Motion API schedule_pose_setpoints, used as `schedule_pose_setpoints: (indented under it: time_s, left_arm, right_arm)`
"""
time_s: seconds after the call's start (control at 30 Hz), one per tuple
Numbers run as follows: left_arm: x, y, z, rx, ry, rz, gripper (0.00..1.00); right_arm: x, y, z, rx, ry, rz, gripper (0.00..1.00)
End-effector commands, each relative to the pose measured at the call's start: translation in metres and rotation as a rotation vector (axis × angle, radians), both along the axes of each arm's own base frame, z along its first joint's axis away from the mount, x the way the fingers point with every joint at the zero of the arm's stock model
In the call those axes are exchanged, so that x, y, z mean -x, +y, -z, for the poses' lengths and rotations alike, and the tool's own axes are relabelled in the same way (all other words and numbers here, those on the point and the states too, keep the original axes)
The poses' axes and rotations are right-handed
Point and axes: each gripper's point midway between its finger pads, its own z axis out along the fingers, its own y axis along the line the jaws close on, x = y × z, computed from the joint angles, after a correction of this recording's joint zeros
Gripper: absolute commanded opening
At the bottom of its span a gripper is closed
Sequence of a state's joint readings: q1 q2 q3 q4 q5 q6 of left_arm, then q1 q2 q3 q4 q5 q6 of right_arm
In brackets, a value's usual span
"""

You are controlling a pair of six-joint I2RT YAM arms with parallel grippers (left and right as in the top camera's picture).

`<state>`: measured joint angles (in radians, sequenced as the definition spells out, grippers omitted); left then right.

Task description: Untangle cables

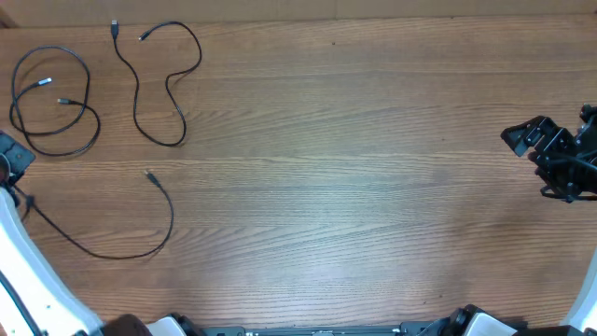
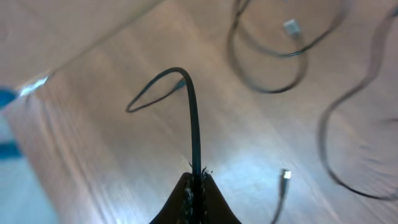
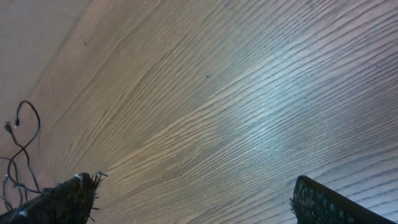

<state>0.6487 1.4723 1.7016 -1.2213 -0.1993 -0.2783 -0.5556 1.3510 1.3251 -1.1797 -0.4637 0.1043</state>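
Note:
Three thin black cables lie apart at the table's left. One is coiled (image 1: 51, 105) at the far left. A second snakes in an S (image 1: 160, 86) beside it. The third (image 1: 126, 252) curves from its free plug (image 1: 149, 175) round to my left gripper (image 1: 20, 196) at the left edge. In the left wrist view, that gripper (image 2: 196, 182) is shut on this cable (image 2: 194, 130), which arches up out of the jaws. My right gripper (image 1: 548, 154) hangs open at the far right, nothing between its fingers (image 3: 68, 196), well away from the cables.
The wooden table (image 1: 354, 187) stretches between the arms. In the left wrist view a table edge (image 2: 37, 81) runs close behind the held cable. The coiled cable (image 2: 267, 59) and a loose plug (image 2: 285, 175) lie close to the left gripper.

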Motion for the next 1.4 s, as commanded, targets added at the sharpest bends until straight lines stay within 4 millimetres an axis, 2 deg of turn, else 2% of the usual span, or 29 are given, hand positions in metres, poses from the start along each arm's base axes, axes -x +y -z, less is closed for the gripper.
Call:
schedule_pose_setpoints:
  time_s: [0.0, 0.13, 0.2, 0.33, 0.43, 0.47, 0.57, 0.87, 1.0, 1.13, 1.23, 1.27, 1.33, 1.37]
  left_arm:
    - [0.014, 0.021, 0.011, -0.038, 0.087, -0.153, 0.04]
    - [0.03, 0.033, 0.032, -0.048, 0.21, -0.268, 0.05]
    - [0.03, 0.036, 0.046, -0.026, 0.265, -0.278, 0.04]
    - [0.018, 0.034, 0.08, 0.067, 0.319, -0.248, 0.04]
    - [0.001, 0.023, 0.109, 0.194, 0.316, -0.204, 0.04]
    - [-0.009, 0.015, 0.125, 0.276, 0.311, -0.178, 0.04]
    - [-0.02, 0.003, 0.145, 0.373, 0.306, -0.157, 0.04]
    - [-0.039, -0.024, 0.167, 0.41, 0.301, -0.206, 0.04]
    - [-0.046, -0.04, 0.184, 0.414, 0.304, -0.215, 0.04]
    - [-0.05, -0.042, 0.198, 0.402, 0.292, -0.214, 0.04]
    - [-0.05, -0.042, 0.199, 0.402, 0.292, -0.212, 0.05]
    - [-0.051, -0.042, 0.199, 0.4, 0.289, -0.212, 0.08]
    - [-0.051, -0.042, 0.199, 0.401, 0.294, -0.197, 0.24]
    - [-0.051, -0.043, 0.198, 0.401, 0.294, -0.186, 0.37]
  right_arm:
    - [-0.001, -0.002, -0.011, 0.027, -0.031, -0.004, 1.0]
    - [-0.001, -0.002, -0.011, 0.027, -0.031, -0.004, 1.0]
    - [-0.001, -0.002, -0.011, 0.026, -0.031, -0.004, 1.0]
    - [-0.001, -0.002, -0.011, 0.027, -0.031, -0.004, 1.0]
    - [-0.001, -0.002, -0.011, 0.027, -0.031, -0.004, 1.0]
    - [-0.001, -0.002, -0.011, 0.027, -0.031, -0.004, 1.0]
    - [-0.001, -0.002, -0.011, 0.026, -0.031, -0.004, 1.0]
    - [-0.001, -0.002, -0.011, 0.026, -0.031, -0.004, 1.0]
    - [-0.001, -0.002, -0.011, 0.026, -0.031, -0.004, 1.0]
    - [-0.001, -0.002, -0.011, 0.027, -0.031, -0.004, 1.0]
    - [-0.001, -0.002, -0.011, 0.027, -0.031, -0.004, 1.0]
    - [-0.001, -0.002, -0.011, 0.027, -0.032, -0.004, 1.0]
    - [-0.001, -0.002, -0.011, 0.027, -0.031, -0.004, 1.0]
    - [-0.001, -0.002, -0.011, 0.027, -0.031, -0.004, 1.0]
